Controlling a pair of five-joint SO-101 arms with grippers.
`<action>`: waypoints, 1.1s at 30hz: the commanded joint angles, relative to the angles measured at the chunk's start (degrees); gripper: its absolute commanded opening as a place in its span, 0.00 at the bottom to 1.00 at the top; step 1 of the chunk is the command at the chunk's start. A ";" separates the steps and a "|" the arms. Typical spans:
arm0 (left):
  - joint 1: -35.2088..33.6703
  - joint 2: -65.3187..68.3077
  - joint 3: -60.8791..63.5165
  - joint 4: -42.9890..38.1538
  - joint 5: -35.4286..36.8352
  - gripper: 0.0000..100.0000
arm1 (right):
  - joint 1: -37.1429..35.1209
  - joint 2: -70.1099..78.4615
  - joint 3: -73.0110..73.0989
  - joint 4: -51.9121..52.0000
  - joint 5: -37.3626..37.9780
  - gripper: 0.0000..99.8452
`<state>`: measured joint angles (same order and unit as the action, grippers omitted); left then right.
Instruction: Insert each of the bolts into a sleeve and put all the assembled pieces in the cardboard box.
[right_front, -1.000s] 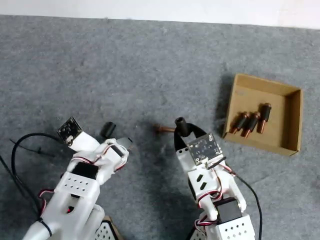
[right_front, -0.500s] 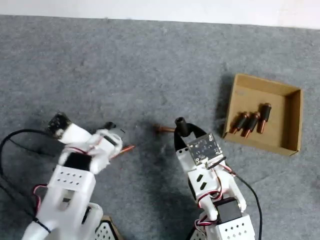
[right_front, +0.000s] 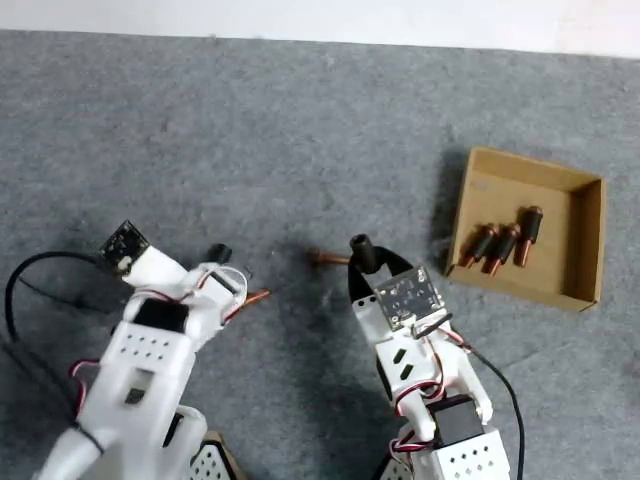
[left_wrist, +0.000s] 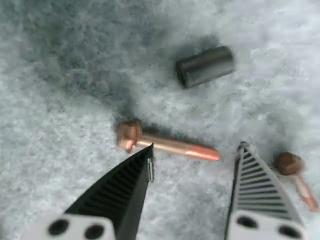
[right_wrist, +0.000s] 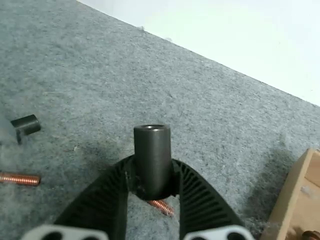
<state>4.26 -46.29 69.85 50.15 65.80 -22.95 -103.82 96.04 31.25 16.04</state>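
Left gripper (left_wrist: 196, 150) hangs low over the grey surface (right_front: 300, 120), jaws spread wide and holding nothing. Right at its fingertips lies a copper bolt (left_wrist: 167, 145), flat on its side, hex head by one finger, threaded end pointing toward the other. It lies just past the tips rather than between them, and I can't tell whether the nearer finger touches the head. From the high view that bolt sits left of the surface's middle, toward the near edge, poking out beside the left gripper. A little farther from the near edge, a loose sleeve (left_wrist: 205, 66) lies on its side, dark and short, apart from the bolt. Over to the right gripper (right_wrist: 152, 175): it's clamped on a held sleeve (right_wrist: 151, 145), which stands upright between the fingers with its open bore facing up, close to the middle of the surface. A second bolt (right_front: 328, 257) lies flat just beside it, on the side toward the left arm, and in the right wrist view its tip peeks out below the fingers. Toward the right edge sits the cardboard box (right_front: 500, 190), and inside it three assembled pieces (right_front: 500, 245) lie side by side near the wall closest to the arms, copper ends toward the near edge.
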 joint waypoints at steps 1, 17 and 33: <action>1.45 9.63 -8.13 1.85 -0.18 0.25 | 0.57 -0.84 5.41 -0.04 -0.26 0.00; 5.58 16.75 -12.44 10.02 0.00 0.25 | 0.57 -0.84 5.41 -0.04 -0.26 0.00; 1.89 27.47 -12.53 -0.88 0.09 0.25 | 0.57 -0.84 5.41 -0.04 -0.26 0.00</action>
<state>6.55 -19.21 57.71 49.80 65.80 -22.95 -103.82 96.04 31.25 16.04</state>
